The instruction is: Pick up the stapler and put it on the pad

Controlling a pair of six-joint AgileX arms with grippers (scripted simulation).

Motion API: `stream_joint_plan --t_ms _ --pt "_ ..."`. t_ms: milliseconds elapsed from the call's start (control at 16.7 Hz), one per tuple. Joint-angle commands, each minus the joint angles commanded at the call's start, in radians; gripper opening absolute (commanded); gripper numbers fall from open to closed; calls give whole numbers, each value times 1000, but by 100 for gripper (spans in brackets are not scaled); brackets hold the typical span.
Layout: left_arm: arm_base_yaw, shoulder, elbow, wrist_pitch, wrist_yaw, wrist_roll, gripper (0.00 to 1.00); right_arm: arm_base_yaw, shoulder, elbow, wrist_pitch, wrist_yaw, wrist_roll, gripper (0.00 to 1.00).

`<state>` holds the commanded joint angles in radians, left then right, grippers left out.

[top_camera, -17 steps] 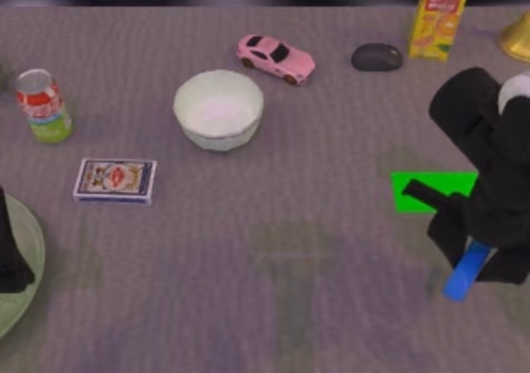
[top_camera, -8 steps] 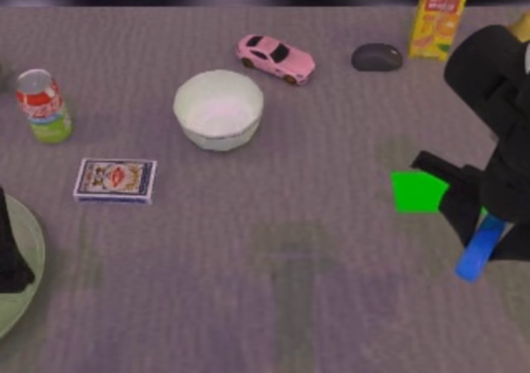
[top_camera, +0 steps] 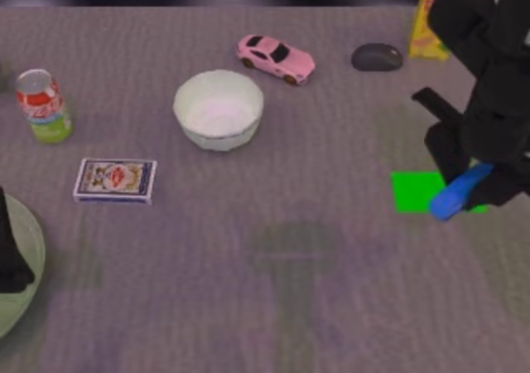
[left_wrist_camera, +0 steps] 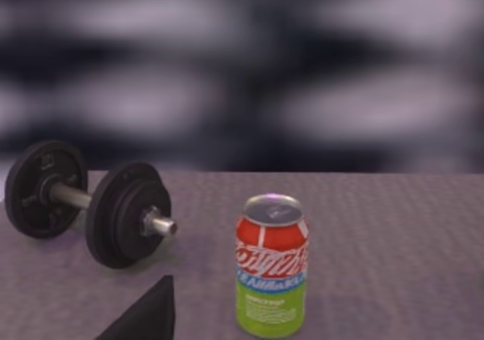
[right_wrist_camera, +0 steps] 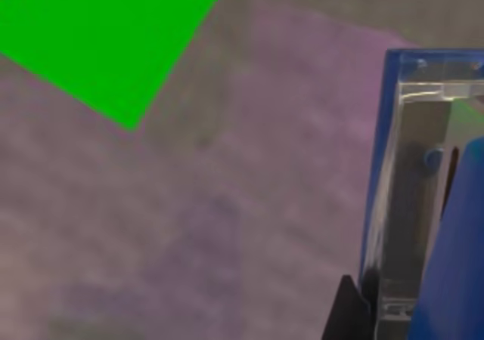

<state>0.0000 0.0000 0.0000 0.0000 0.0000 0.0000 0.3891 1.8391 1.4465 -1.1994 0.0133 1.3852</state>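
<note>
The right gripper [top_camera: 474, 182] has its fingers closed on the stapler [top_camera: 460, 191], whose free end juts out past them, over the pad [top_camera: 414, 191] below. The left gripper [top_camera: 10, 261] sits parked at the table's left edge.

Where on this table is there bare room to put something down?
The widest bare stretch is the table's near half, below the card box and bowl. There is also a gap between the bowl and pad. The right side is crowded: the right gripper holds the stapler over the pad.
</note>
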Motion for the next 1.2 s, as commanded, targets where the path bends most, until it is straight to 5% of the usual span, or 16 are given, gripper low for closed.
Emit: stream_joint_plan --t_ms 480,960,1200 --pt "0 0 0 0 0 0 100 -93 283 396 -105 -8 452 0" --pt "0 0 0 0 0 0 100 -97 300 404 -91 -8 478 0" --pt "0 0 0 0 0 0 100 -104 337 291 60 -8 484 0"
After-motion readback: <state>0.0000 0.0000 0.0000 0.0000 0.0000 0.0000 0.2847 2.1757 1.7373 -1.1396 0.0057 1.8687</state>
